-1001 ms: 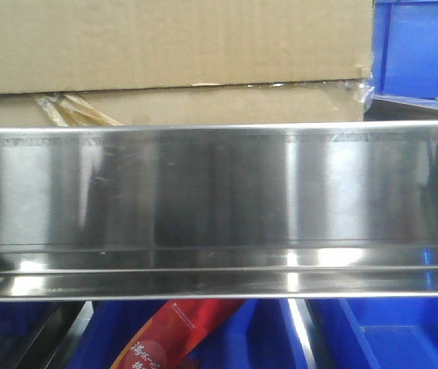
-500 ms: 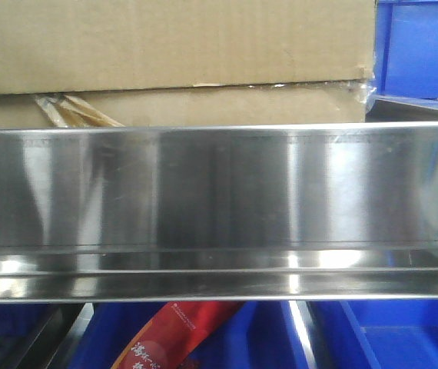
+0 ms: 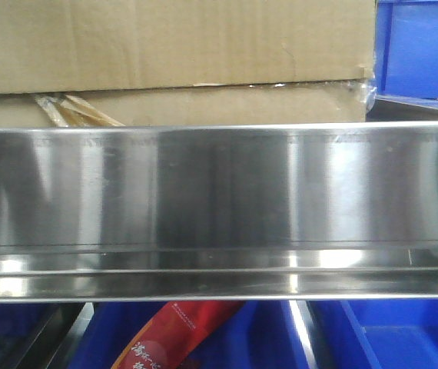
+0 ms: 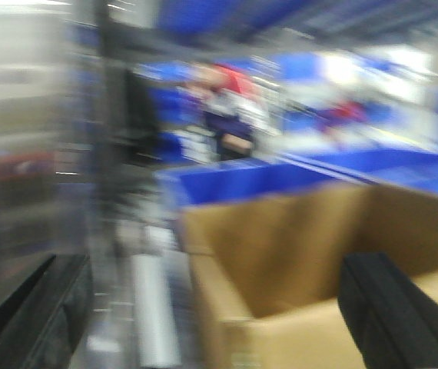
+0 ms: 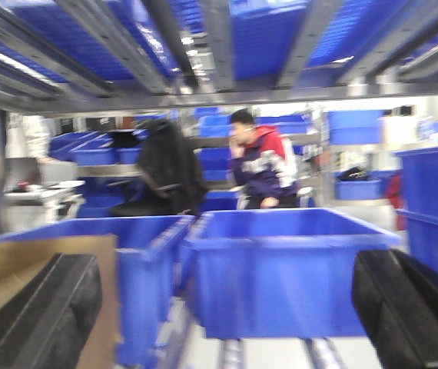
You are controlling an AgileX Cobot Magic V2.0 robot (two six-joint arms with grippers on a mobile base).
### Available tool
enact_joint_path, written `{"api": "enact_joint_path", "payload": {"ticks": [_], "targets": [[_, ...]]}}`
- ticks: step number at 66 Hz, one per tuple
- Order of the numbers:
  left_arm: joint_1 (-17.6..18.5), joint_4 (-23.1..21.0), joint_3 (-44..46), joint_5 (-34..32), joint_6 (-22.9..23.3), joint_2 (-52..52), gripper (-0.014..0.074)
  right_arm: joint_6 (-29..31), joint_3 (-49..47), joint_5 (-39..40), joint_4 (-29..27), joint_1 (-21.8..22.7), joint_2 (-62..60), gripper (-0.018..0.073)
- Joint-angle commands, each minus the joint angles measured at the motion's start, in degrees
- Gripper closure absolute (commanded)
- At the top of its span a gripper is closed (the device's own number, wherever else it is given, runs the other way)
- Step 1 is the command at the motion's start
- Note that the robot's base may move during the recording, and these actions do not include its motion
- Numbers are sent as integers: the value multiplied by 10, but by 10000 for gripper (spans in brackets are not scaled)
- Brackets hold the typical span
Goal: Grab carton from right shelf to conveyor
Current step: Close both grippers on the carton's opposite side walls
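A brown carton (image 3: 173, 54) sits on the shelf behind a steel rail (image 3: 219, 200), filling the top of the front view. In the blurred left wrist view the carton (image 4: 296, 261) lies ahead and to the right, its corner between the jaws. My left gripper (image 4: 215, 323) is open with black fingers (image 4: 392, 315) at both frame edges, holding nothing. My right gripper (image 5: 223, 315) is open and empty, its fingers (image 5: 42, 319) wide apart, facing a blue bin (image 5: 288, 269). The carton's edge (image 5: 19, 269) shows at the left of the right wrist view.
Blue bins (image 3: 419, 46) stand right of the carton, and more (image 3: 388, 334) sit on the shelf below with a red packet (image 3: 173, 334). Shelf rollers (image 5: 319, 354) run under the bins. A person (image 5: 261, 165) stands beyond the shelf.
The front view has barely shifted; reflections on the steel rail moved slightly. The left wrist view is motion-blurred.
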State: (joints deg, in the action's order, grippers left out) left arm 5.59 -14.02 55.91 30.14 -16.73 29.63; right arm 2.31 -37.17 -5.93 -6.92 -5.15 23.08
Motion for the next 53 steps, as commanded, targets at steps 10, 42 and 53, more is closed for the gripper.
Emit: {"api": "enact_joint_path", "payload": {"ticks": [10, 42, 53], "targets": [[113, -34, 57, 27, -41, 104, 63, 2, -133, -85, -4, -110, 122, -1], [147, 155, 363, 202, 173, 403, 69, -23, -534, -453, -2, -213, 461, -1], [147, 288, 464, 322, 302, 469, 69, -93, -658, -559, 61, -213, 544, -1]]}}
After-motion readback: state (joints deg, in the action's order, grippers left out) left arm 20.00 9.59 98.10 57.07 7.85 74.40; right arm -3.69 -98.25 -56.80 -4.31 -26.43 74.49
